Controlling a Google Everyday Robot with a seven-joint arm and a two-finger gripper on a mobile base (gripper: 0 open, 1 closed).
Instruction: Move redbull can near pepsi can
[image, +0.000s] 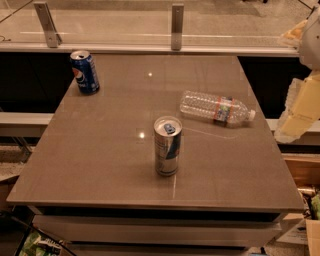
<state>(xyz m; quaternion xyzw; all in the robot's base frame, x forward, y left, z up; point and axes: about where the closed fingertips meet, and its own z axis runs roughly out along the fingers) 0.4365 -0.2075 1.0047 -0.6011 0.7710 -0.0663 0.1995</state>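
The redbull can (167, 146), slim and silver with blue panels and a blue tab, stands upright near the front middle of the brown table (100, 150). The pepsi can (85, 72), dark blue with a round red, white and blue logo, stands upright at the table's far left corner. My gripper (299, 107) hangs at the right edge of the view, beyond the table's right side and above floor level. It is well to the right of the redbull can and holds nothing that I can see.
A clear plastic water bottle (217, 108) with a red label lies on its side to the right of the table's centre, between the redbull can and my gripper. A glass railing with metal posts (177, 26) runs behind the table.
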